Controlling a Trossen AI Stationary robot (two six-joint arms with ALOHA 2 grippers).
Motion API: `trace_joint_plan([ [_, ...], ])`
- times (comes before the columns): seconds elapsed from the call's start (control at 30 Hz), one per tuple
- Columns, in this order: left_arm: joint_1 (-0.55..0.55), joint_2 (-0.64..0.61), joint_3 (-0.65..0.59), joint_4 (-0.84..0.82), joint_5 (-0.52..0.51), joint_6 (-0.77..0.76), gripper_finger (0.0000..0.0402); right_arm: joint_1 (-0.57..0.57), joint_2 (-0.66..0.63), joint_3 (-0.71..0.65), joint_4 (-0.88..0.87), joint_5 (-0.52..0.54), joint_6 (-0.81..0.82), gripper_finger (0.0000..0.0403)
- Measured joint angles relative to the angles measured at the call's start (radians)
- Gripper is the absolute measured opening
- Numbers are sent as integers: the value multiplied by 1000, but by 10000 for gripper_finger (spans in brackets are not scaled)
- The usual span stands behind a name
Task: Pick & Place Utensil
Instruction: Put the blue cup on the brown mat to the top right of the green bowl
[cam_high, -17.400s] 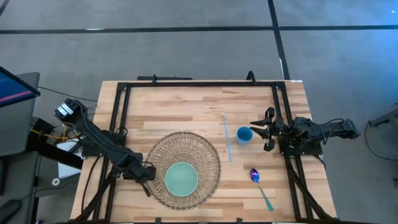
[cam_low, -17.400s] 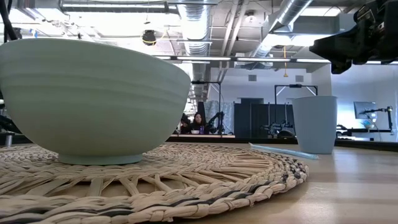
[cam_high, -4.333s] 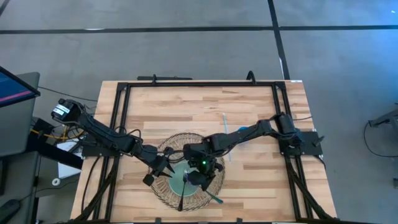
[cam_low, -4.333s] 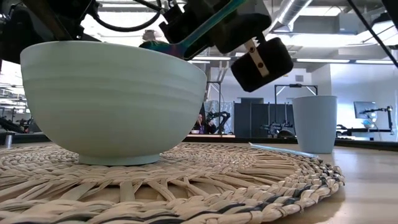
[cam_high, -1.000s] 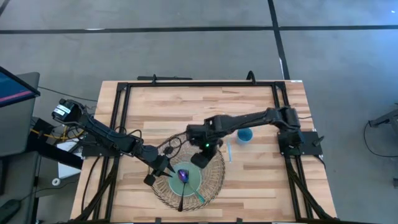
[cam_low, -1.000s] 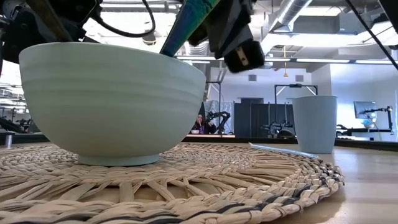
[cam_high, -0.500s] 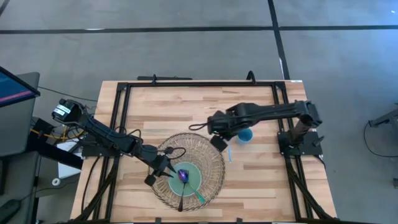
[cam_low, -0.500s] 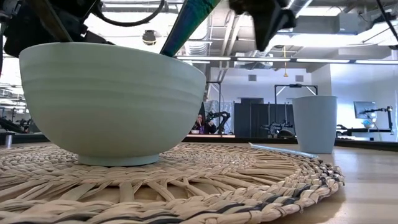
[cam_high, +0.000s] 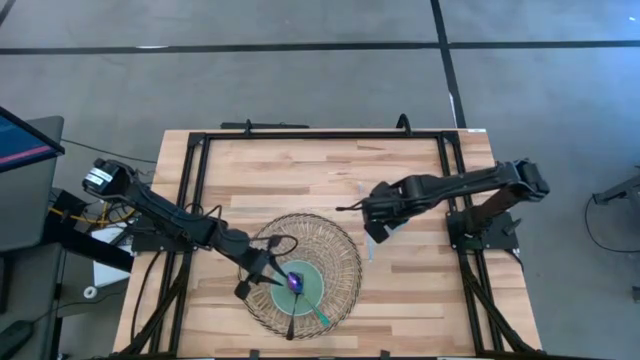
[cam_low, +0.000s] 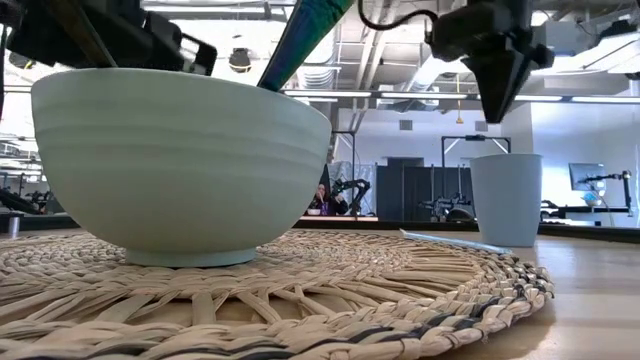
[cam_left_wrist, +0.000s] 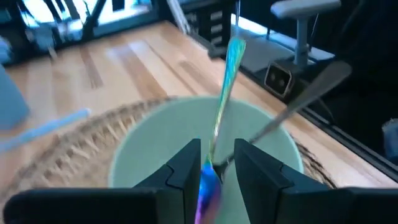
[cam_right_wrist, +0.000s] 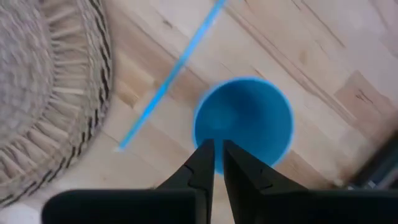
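Our right gripper (cam_right_wrist: 214, 163), fingers nearly closed on nothing, hangs above the blue cup (cam_right_wrist: 244, 123), which looks empty and which a low pass could topple. The iridescent spoon (cam_high: 296, 283) lies in the pale green bowl (cam_high: 309, 271) on the woven mat (cam_high: 340, 250) on the bench. Our left gripper (cam_left_wrist: 215, 169), part open and empty, is just short of the spoon and could knock it out.
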Motion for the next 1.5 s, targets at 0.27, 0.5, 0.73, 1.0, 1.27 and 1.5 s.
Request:
trace_joint_plan([
  [0.27, 49, -124, 0, 14, -97, 86, 99, 56, -57, -24, 0, 105, -32, 2],
  [0.5, 119, -202, 0, 94, -97, 90, 99, 99, -98, -24, -17, 162, -32, 1],
  [0.73, 216, -208, 48, 130, -97, 89, 99, 132, -116, -24, -19, 170, -43, 1],
  [1.0, 329, -170, 121, 129, -120, 87, 99, 165, -128, -107, 37, 203, -54, 1],
  [1.27, 399, -139, 127, 88, -232, 59, 99, 176, -202, -286, 210, 129, -49, 1],
  [1.5, 402, -49, 128, 87, -250, 68, 102, 160, -205, -299, 275, 124, -99, 6],
])
